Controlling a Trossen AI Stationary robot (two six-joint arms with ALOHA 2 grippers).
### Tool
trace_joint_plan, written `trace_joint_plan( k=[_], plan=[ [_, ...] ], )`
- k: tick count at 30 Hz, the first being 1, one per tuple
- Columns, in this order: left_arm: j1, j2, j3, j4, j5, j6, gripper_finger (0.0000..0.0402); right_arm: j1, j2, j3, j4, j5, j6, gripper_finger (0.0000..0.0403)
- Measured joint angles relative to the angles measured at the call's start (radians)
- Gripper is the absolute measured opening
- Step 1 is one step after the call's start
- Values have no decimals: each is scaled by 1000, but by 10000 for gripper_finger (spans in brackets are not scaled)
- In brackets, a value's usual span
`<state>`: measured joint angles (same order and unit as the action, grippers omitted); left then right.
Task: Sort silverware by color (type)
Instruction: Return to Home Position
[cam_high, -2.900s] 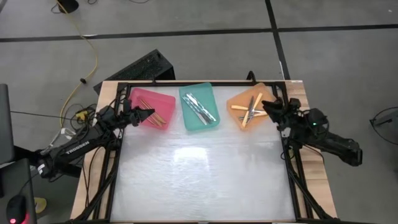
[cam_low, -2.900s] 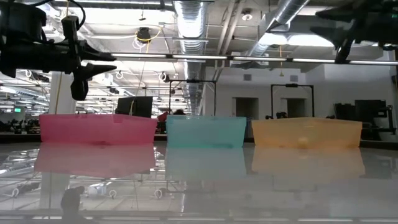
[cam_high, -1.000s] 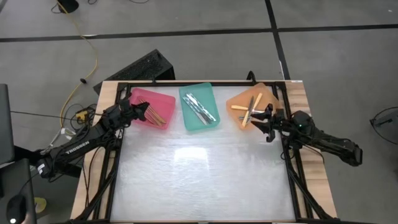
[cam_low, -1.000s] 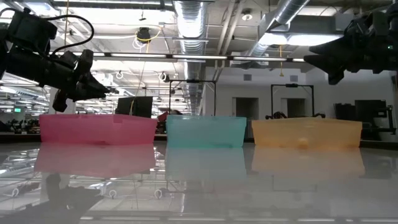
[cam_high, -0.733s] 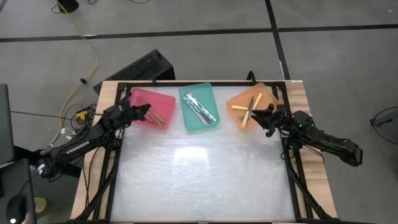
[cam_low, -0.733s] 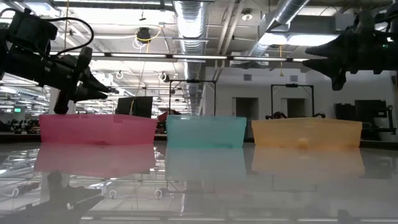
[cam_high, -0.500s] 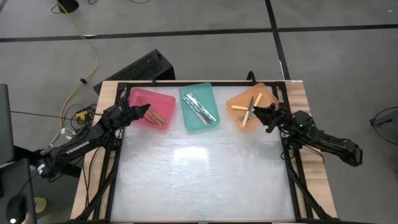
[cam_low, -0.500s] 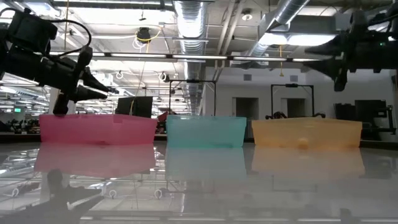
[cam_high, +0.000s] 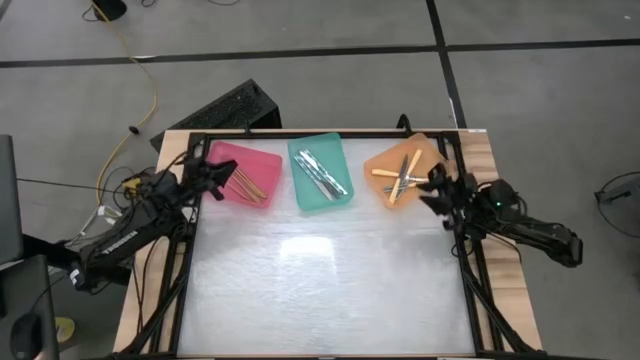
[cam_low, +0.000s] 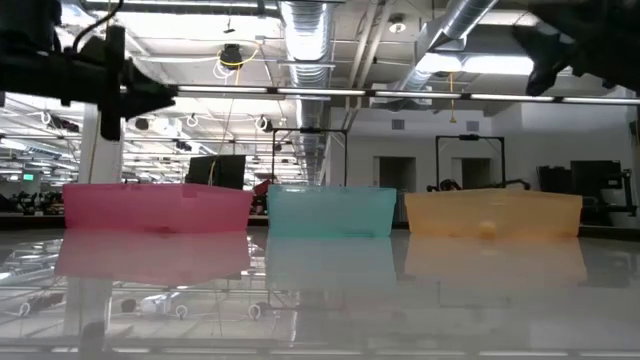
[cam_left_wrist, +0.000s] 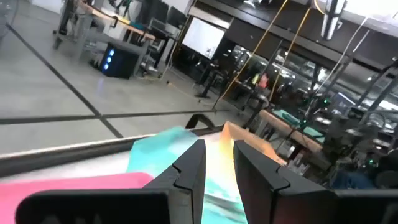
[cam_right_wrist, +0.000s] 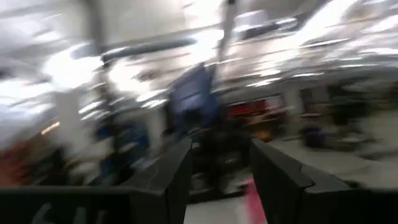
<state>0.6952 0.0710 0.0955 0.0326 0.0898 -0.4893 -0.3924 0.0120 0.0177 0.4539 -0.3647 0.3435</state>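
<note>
Three trays stand in a row along the table's far edge: pink (cam_high: 228, 158), teal (cam_high: 335, 194) and orange (cam_high: 430, 151). Tan-handled silverware (cam_high: 248, 184) lies in the pink tray, silvery pieces (cam_high: 320, 172) in the teal one, and yellow-handled and silvery pieces (cam_high: 401, 176) lie crossed in the orange one. My left gripper (cam_high: 217, 177) hovers at the pink tray's left rim, open and empty (cam_left_wrist: 217, 163). My right gripper (cam_high: 433, 186) hovers at the orange tray's right rim, also open and empty (cam_right_wrist: 221, 167). Both hang well above the tray walls (cam_low: 150, 97) (cam_low: 530, 42).
Black frame rails (cam_high: 196, 230) run along the left and right sides of the table. The wide white tabletop (cam_high: 320, 285) lies in front of the trays. A black box sits on the floor beyond the far edge.
Both grippers have stayed above the trays. My left gripper has drawn back from over the pink tray toward the table's left edge and levelled out from a downward slant. My right gripper has moved toward the near edge and tipped its fingers upward. The silverware has stayed put.
</note>
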Motion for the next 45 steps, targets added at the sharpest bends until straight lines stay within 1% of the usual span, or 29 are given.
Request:
trace_joint_plan(
  k=[1,4,5,7,10,15,22,27,30,32,37,43,45],
  plan=[
    [0,-18,-16,0,0,-1,68,0,0,0,2,-43,-1,180],
    [0,-72,-61,12,1,9,67,0,0,0,3,-58,3,180],
    [-1,-69,-77,38,4,11,67,0,0,0,3,-61,3,180],
    [-6,-64,-85,8,-5,13,67,0,0,0,-3,-98,-2,180],
    [-31,-52,-85,23,-19,43,67,16,-1,-9,-15,-146,-13,180],
    [-93,-60,-85,10,-13,71,67,71,2,-10,-72,-136,-110,180],
    [-185,-61,-86,6,-58,74,67,162,1,-10,-145,-136,-206,180],
    [-245,-61,-87,10,-135,78,68,197,2,-11,-244,-108,-252,180],
    [-270,-61,-87,12,-201,81,68,203,2,-11,-262,-67,-283,180],
    [-277,-61,-87,16,-226,78,68,203,2,-11,-272,-51,-318,180],
    [-280,-60,-87,17,-226,38,68,198,2,-11,-301,-47,-395,180],
    [-280,-58,-88,14,-204,-50,68,193,1,-12,-338,-44,-398,180],
    [-280,-58,-88,14,-203,-53,68,193,1,-12,-347,-44,-398,180]
  ],
)
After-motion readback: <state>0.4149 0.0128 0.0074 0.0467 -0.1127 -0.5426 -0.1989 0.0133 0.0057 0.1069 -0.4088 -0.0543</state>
